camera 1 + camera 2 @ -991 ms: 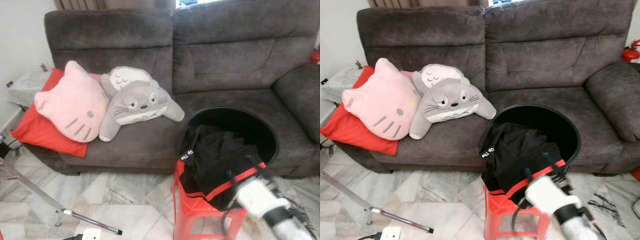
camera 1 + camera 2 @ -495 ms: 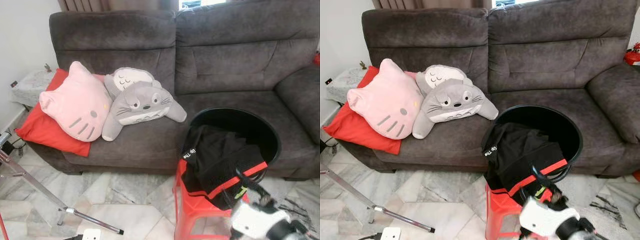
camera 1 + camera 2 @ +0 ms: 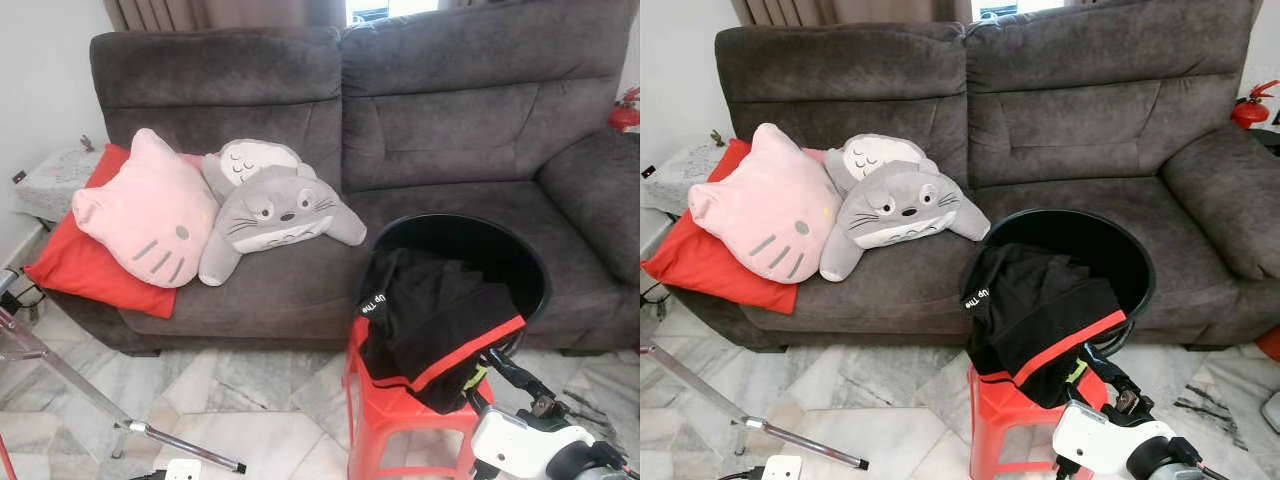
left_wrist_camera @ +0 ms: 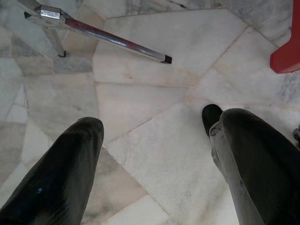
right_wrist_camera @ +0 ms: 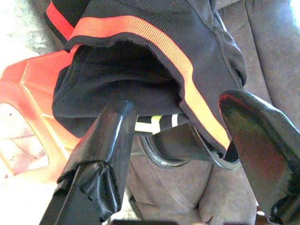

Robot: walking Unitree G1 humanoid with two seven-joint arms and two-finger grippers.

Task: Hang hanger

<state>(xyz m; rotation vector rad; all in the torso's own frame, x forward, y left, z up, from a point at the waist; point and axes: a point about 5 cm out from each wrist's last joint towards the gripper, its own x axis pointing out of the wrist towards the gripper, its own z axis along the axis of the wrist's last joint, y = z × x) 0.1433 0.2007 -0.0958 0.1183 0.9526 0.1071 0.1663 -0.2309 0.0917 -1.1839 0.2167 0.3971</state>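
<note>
Ahead of right gripper [image 5: 180,140]: black garment [image 3: 1040,305] draped over bucket rim [image 3: 1140,262], red stool [image 3: 1005,410] beneath.
Below left gripper [image 4: 154,159]: open marble floor [image 4: 140,103].

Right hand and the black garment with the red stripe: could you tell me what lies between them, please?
Nothing. In the right wrist view the open right hand points at the black garment with the red stripe, with a bare gap between.

Sofa [image 3: 440,120] at back; cushions [image 3: 145,215] and plush toy [image 3: 275,205] on its left seat. Stool [image 3: 400,425] before it on the floor [image 3: 250,400], bearing basket [image 3: 455,235] with garment [image 3: 435,320] draped over the rim.
</note>
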